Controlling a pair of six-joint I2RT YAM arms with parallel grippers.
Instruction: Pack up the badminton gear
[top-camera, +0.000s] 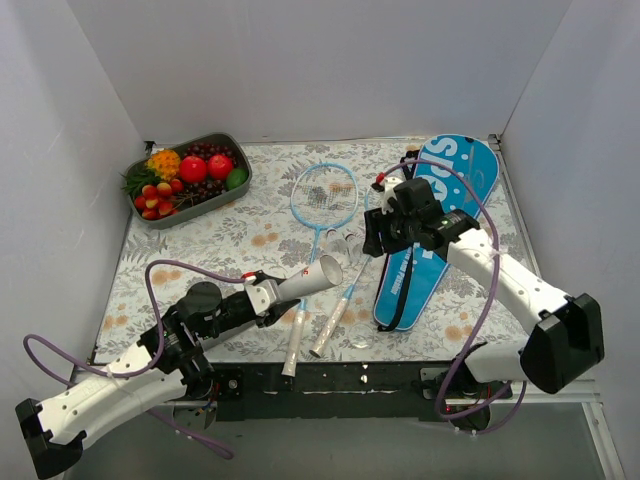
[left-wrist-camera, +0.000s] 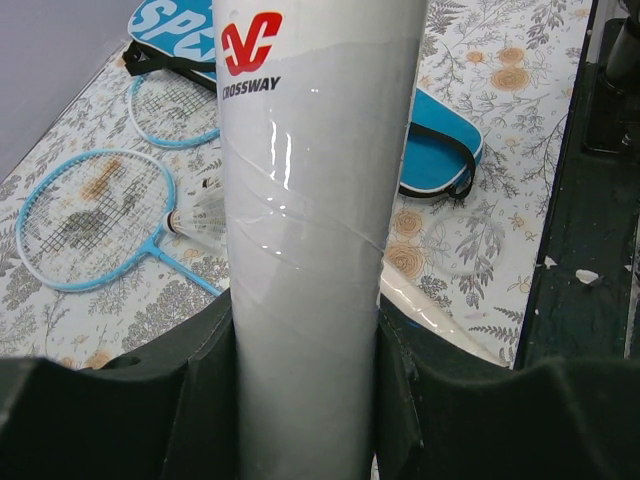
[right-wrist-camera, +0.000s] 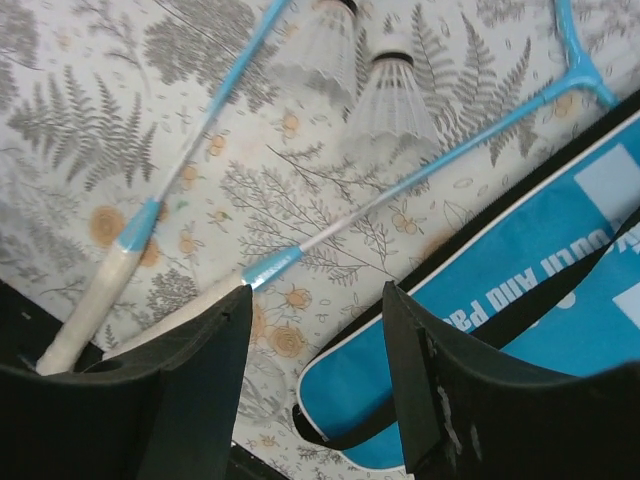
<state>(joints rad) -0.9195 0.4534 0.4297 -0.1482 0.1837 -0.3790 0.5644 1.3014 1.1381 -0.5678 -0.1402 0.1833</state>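
left gripper (top-camera: 262, 292) clamps the tube (top-camera: 312, 276), 7 o'clock on the table (top-camera: 205, 250). right gripper (top-camera: 378, 238), jaws apart, hangs by the bag (top-camera: 468, 165), shuttlecocks (top-camera: 350, 241) at its 9 o'clock. likely step: filling the tube; next needs a soft pinch on one.

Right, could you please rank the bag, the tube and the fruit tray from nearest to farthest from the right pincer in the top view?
1. The bag, directly beside the right pincer, on its right.
2. The tube, front-left of it, held in the left pincer.
3. The fruit tray, far back-left corner.
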